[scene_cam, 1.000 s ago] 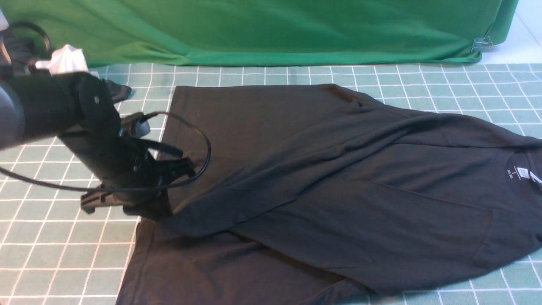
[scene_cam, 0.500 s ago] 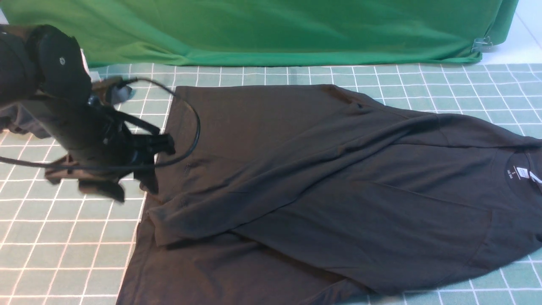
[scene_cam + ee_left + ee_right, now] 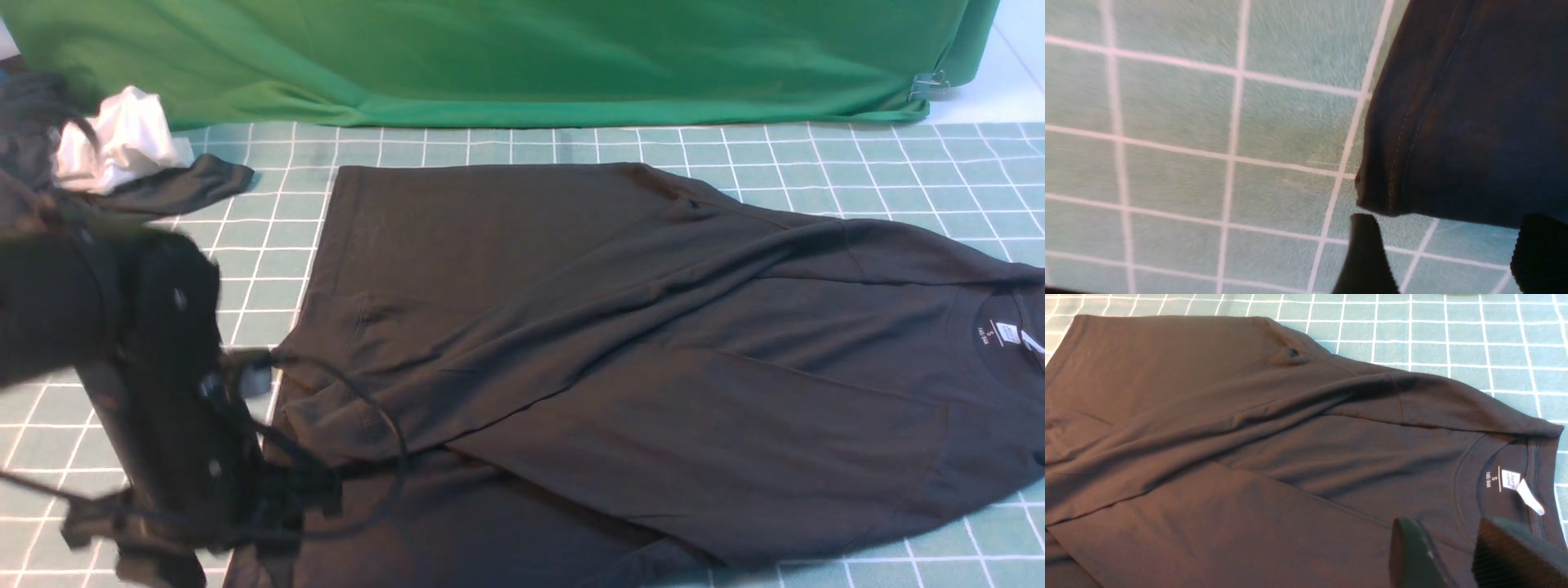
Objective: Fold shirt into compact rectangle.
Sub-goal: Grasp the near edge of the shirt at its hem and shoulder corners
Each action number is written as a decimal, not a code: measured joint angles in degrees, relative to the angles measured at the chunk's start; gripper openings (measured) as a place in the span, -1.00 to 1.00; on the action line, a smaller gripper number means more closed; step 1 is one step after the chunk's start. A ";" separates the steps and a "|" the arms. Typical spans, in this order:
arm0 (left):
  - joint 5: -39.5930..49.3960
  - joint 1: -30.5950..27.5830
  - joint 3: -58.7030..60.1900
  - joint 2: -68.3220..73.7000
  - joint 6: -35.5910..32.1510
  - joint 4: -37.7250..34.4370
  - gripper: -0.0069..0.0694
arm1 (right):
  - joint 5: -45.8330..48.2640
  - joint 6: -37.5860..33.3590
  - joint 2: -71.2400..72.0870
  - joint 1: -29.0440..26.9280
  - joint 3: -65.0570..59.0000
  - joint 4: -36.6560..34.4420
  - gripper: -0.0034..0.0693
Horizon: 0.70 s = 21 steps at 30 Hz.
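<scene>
Left arm: your left arm (image 3: 155, 392) fills the lower left of the front view, blurred, and a black cable (image 3: 390, 457) loops from it over the near left part of the shirt.
Left tool: in the left wrist view your left tool (image 3: 1451, 222) has its two fingers (image 3: 1365, 253) well apart, with nothing clamped between them. A stitched corner of the shirt lies just beside one fingertip; you cannot tell whether they touch.
Upper left corner: a white cloth (image 3: 122, 139) is bunched against a dark grey garment (image 3: 184, 186), apart from the shirt.
Surface: the surface (image 3: 816, 155) is pale green with a white grid. A green cloth (image 3: 490, 57) hangs along the top of the frame, and a metal clip (image 3: 927, 83) sits at its right end.
Shirt: the black shirt (image 3: 612, 343) lies flat on the surface and takes up the frame from centre left to the right edge. Its hem is to the left and its collar is at the right edge.
Sleeve: one sleeve (image 3: 506, 359) lies folded slantwise across the body, its cuff ending low on the left near your left arm.
Neck label: a white neck label (image 3: 1009, 334) shows inside the collar at the far right.
Right tool: only the right wrist view shows your right tool (image 3: 1449, 522). Its fingers are apart and clamped on nothing, above the shirt just beside the collar.
</scene>
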State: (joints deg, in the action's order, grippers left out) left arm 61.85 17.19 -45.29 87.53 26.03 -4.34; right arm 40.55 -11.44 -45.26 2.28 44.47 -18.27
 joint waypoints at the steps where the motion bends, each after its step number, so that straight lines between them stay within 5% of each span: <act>1: -0.57 0.34 0.72 0.00 0.12 -0.07 0.30 | 0.08 0.00 -0.15 0.00 0.00 0.00 -0.31; 12: -12.67 0.97 6.18 -0.05 4.75 2.84 0.29 | 0.66 -1.04 -7.09 0.00 0.00 -0.06 -0.31; 21: -9.23 0.97 6.58 -0.05 5.09 6.35 0.29 | 1.60 -1.19 -11.07 0.00 0.00 -0.11 -0.31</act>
State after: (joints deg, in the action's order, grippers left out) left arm 52.63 18.16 -38.70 87.48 31.12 2.01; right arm 42.15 -12.63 -56.33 2.28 44.47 -18.38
